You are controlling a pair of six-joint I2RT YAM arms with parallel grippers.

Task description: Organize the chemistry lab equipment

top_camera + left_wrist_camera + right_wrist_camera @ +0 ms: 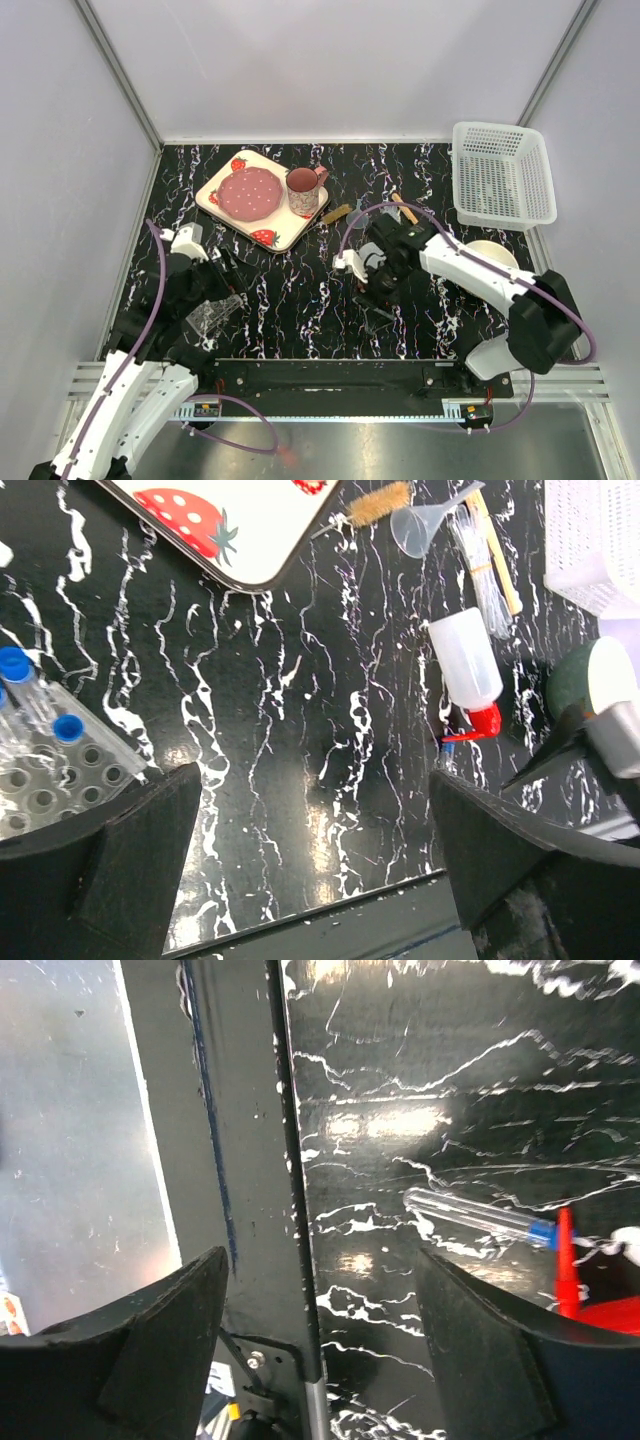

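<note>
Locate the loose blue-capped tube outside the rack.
Right wrist view, right of centre: the loose tube lies flat on the black table, its blue-capped end next to the red cap of the squeeze bottle.

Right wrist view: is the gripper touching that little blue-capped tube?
Apart. The right wrist view shows the blue-capped tube lying flat ahead of the right gripper, with bare black table between it and both fingers.

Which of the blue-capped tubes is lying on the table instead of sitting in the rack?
The lone tube beside the red-capped squeeze bottle, flat on the black table; the other tubes sit in the clear rack.
</note>
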